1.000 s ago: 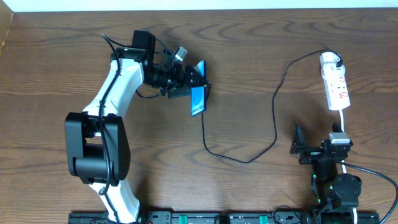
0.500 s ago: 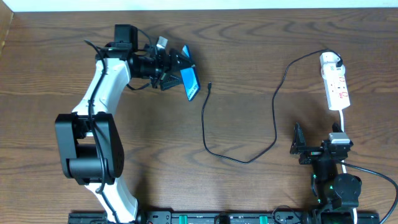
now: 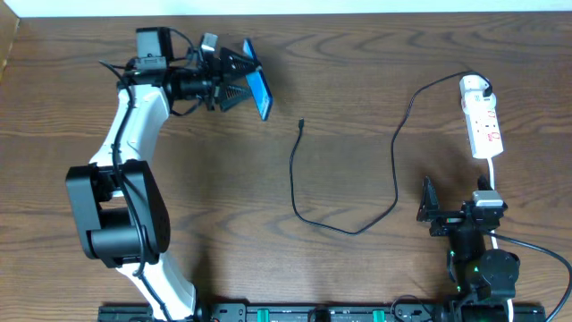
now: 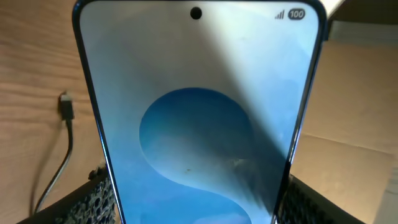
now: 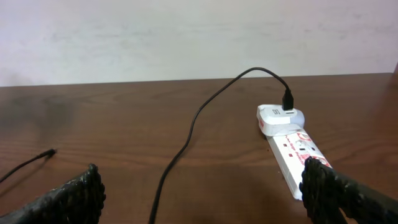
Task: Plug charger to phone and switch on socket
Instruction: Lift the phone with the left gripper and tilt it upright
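Left gripper [image 3: 241, 82]: far left of the scene, jaws closed on the phone's two long edges near its lower end.
Right gripper [image 5: 202, 202]: near right, jaws spread wide with nothing between them, facing the far side.
Table [image 3: 357, 54]: brown wood, everything else lies on it.
Socket [image 3: 483, 125]: far right, flat on the table, long axis running near to far, red markings on top, white cord off its near end.
Socket contents: white adapter [image 3: 474, 87] plugged in at the far end.
Phone [image 4: 199, 124]: held in the left gripper, blue screen lit, "100" in the top corner.
Charger [image 3: 396, 170]: thin black cable from the adapter, curving near and left across mid table.
Plug tip [image 3: 301, 123]: loose on the wood at centre, right of the phone, apart from it, not plugged in.
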